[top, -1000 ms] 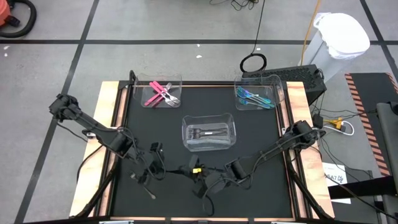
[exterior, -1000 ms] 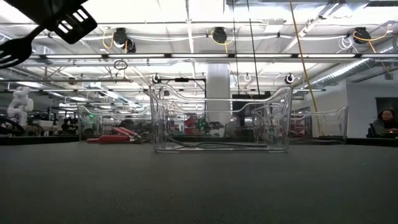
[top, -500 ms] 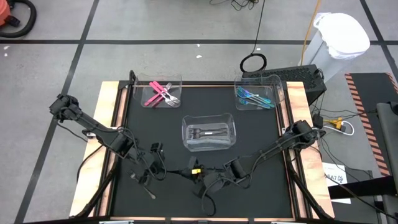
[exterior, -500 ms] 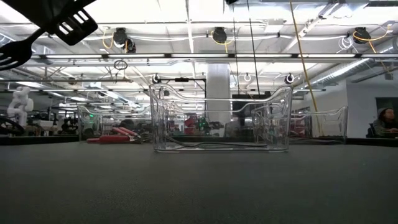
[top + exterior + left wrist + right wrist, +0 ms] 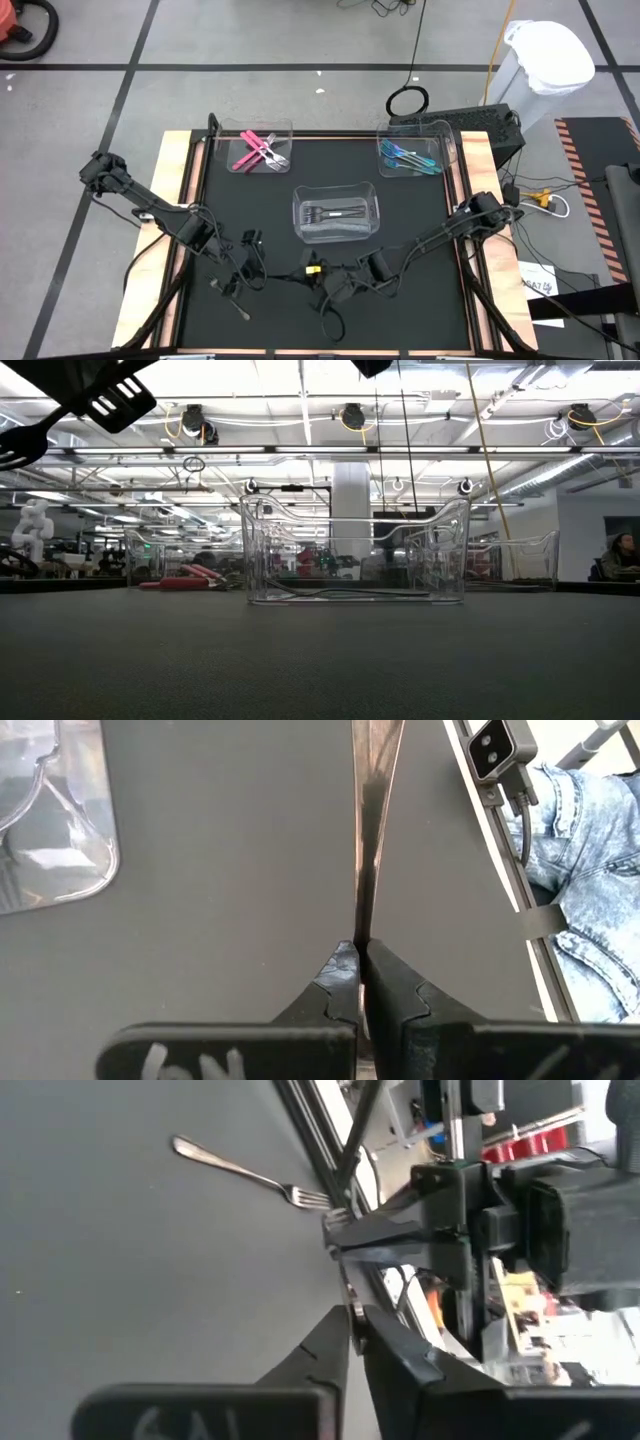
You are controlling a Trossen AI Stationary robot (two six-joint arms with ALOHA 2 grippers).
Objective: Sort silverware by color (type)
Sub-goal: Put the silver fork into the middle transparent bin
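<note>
My left gripper [image 5: 255, 270] [image 5: 358, 945], near the table's front left, is shut on a thin grey metal utensil [image 5: 368, 840] held above the black table. The utensil's head shows as a dark fork-like shape [image 5: 20, 448] in the low view. My right gripper [image 5: 322, 282] [image 5: 352, 1315] reaches in from the right and faces the left gripper, with its fingers closed on the same utensil. A second grey fork [image 5: 235, 303] [image 5: 240, 1173] lies flat on the table near the front left. Pink silverware [image 5: 258, 150], blue-teal silverware [image 5: 408, 155] and grey silverware [image 5: 335, 212] lie in three clear bins. My left gripper pinches the utensil's narrow shaft [image 5: 360, 925] between its two fingertips, slanting down from the table's left. The utensil shows edge-on, runs away from the fingertips and is lifted clear of the table. My right gripper pinches a thin pale stretch of the same utensil [image 5: 349, 1302] between its fingertips. It comes nearly level from the table's right. Which part of the utensil this is cannot be told.
The centre bin [image 5: 300, 192] stands mid-table, just beyond both grippers. The other two bins [image 5: 222, 140] [image 5: 440, 150] sit at the far left and far right corners. The low camera [image 5: 495, 745] and a person's jeans-clad legs [image 5: 590, 870] are at the near edge.
My right gripper has turned at the wrist. Its tip has swung a little toward the table's far edge and toward the left gripper. A dark part of the right arm has come into the top of the low view. The left gripper and the utensil have kept still.
</note>
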